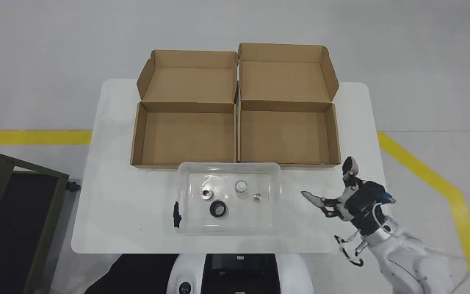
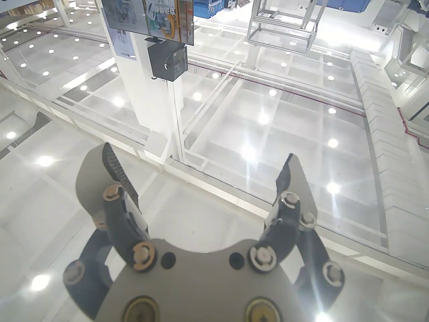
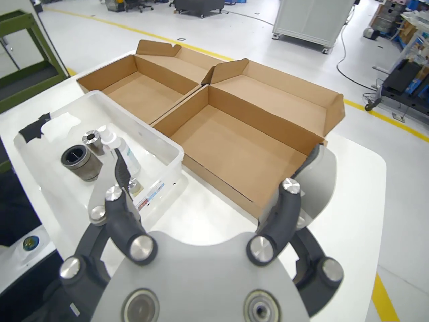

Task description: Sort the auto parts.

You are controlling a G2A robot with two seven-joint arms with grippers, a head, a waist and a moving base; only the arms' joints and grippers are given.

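Right gripper (image 3: 218,159) is held level, high over the front corner of the white table (image 3: 352,175), fingers spread wide and pinching nothing. Straight ahead of its fingers lie two open cardboard boxes, the near box (image 3: 234,149) and, beyond it, the far box (image 3: 140,92), side by side and touching, lids folded back away from the hand. Off toward the robot's left of the gripper stands a clear plastic bin (image 3: 167,155), its long side running along the boxes' front walls, with a scrap of black tape (image 3: 35,128) on its far end.

All the parts are in that bin. A dark bearing (image 3: 81,163) stands on end, bore facing up. Just past it a smaller metal sleeve (image 3: 92,140) also stands on end, hole upward. A little white spray bottle (image 3: 124,150) appears to stand upright between them and the gripper, nozzle up. Nearest the fingers is a small metal stub (image 3: 135,184), also on end.

Round the table is a pale grey floor (image 1: 73,44) with a yellow line (image 1: 44,137); a green cart (image 3: 26,82) stands beyond the bin, and a grey cabinet (image 3: 315,4) farther back.

Left gripper (image 2: 197,152) points up at the lit ceiling (image 2: 285,118) and a hanging screen (image 2: 147,1), fingers apart and bare.
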